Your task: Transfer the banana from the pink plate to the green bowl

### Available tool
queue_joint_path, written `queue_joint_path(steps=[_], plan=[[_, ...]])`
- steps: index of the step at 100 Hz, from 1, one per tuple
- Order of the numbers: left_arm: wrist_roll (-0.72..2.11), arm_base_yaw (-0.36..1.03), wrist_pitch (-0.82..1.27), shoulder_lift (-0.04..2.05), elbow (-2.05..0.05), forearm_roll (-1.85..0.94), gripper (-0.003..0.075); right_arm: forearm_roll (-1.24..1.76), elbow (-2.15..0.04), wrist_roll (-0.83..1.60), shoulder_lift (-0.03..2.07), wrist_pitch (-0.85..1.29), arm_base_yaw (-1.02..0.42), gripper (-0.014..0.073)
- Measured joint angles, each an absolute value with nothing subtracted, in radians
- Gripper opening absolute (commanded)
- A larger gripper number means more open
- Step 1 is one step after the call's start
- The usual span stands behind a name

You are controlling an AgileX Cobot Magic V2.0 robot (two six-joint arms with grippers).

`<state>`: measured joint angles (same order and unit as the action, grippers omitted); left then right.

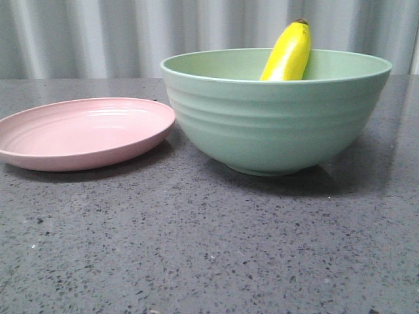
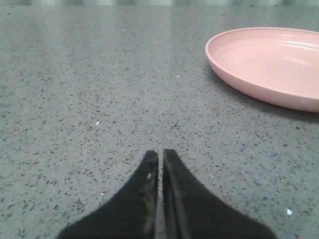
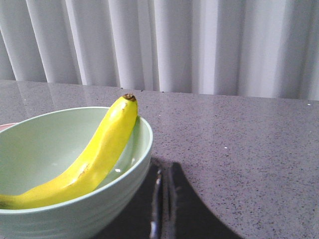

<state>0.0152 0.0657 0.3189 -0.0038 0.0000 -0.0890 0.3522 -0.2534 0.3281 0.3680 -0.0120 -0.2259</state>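
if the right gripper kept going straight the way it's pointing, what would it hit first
Probably nothing: ahead of the right gripper lies open grey table up to the white curtain. The green bowl with the banana sits just off to one side; depth is unclear, so it might graze the rim.

Banana: glossy bright yellow curved banana [image 1: 288,55], inside the bowl, leaning on the far rim, dark tip up.
Bowl: large ridged mint-green matte bowl [image 1: 275,121], upright, right of plate.
Plate: shallow pale pink round plate [image 1: 82,134], bare, just beside the bowl.
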Motion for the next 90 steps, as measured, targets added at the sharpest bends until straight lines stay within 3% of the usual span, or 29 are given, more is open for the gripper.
queue_joint_path(steps=[22, 43, 90], plan=[[0.015, 0.066, 0.319, -0.004, 0.0, -0.089, -0.002, 0.352, -0.253, 0.328, 0.368, -0.012, -0.222, -0.0071], [0.015, 0.066, 0.319, -0.004, 0.0, -0.089, -0.002, 0.352, -0.215, 0.328, 0.342, -0.018, -0.133, -0.0071], [0.015, 0.066, 0.319, -0.004, 0.0, -0.089, -0.002, 0.35, 0.012, 0.328, 0.01, 0.03, 0.074, -0.0071]])
